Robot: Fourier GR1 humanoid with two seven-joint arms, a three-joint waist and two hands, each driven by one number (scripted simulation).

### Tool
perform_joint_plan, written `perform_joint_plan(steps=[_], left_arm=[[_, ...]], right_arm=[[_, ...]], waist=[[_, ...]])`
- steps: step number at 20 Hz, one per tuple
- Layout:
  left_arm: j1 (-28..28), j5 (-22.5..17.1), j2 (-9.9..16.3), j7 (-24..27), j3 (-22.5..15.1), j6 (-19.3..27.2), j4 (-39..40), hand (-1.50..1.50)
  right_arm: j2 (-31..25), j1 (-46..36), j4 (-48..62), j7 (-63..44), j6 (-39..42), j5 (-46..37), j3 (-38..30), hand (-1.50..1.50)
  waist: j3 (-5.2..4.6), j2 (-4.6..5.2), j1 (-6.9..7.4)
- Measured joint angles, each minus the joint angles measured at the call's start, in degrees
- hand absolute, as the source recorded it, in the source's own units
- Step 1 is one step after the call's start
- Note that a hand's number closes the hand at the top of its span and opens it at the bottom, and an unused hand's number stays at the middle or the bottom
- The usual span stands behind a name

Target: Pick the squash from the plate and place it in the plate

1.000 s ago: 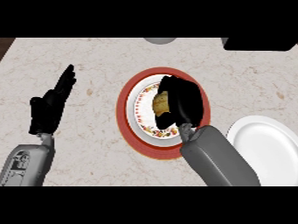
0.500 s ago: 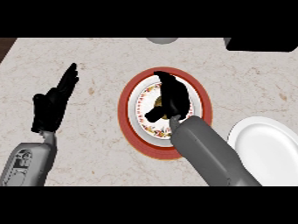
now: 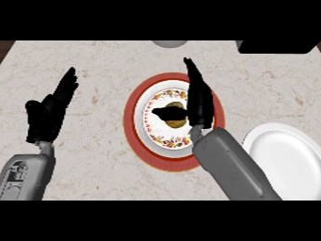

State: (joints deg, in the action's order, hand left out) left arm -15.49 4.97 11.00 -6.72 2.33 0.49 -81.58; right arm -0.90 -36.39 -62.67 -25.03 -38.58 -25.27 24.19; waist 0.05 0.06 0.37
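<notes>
A yellow-brown squash [image 3: 178, 122] lies in the middle of a patterned plate with a wide red rim [image 3: 135, 123], at the centre of the counter. My right hand [image 3: 201, 101] is over that plate's right half. Its fingers run straight toward the far edge, and its thumb reaches left across the top of the squash and hides part of it. The hand is open. A plain white plate [image 3: 288, 162] sits at the lower right, next to my right forearm. My left hand [image 3: 50, 112] rests open at the left, fingers up, away from both plates.
A grey round object [image 3: 170, 43] sits at the counter's far edge, and a black block [image 3: 277, 46] stands at the far right corner. Bare marbled counter lies between my left hand and the red-rimmed plate.
My right hand has eased slightly to the right over the red-rimmed plate, its fingers straightening along the right side and its thumb coming across the squash. The left hand has stayed put.
</notes>
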Motion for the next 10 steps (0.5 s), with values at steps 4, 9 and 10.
perform_joint_plan(steps=[4, 9, 10], left_arm=[[1.6, 0.5, -0.4, -0.6, -0.2, 0.8, -1.8, 0.00], [1.6, 0.1, 0.3, -0.4, 0.8, 0.2, -1.2, 0.00], [1.6, 0.0, 0.5, 0.0, 1.0, -0.2, -0.8, 0.00]], right_arm=[[-3.6, 5.7, -8.4, 0.9, -1.3, 2.3, -3.7, -1.50], [-10.6, 16.5, -22.5, 1.9, 0.8, 6.4, -7.7, -1.50], [-11.9, 18.9, -24.6, 3.1, 1.6, 7.9, -8.7, -1.50]], waist=[[-0.02, -0.26, -0.78], [-0.04, -0.33, -1.42], [-0.04, -0.30, -1.39]])
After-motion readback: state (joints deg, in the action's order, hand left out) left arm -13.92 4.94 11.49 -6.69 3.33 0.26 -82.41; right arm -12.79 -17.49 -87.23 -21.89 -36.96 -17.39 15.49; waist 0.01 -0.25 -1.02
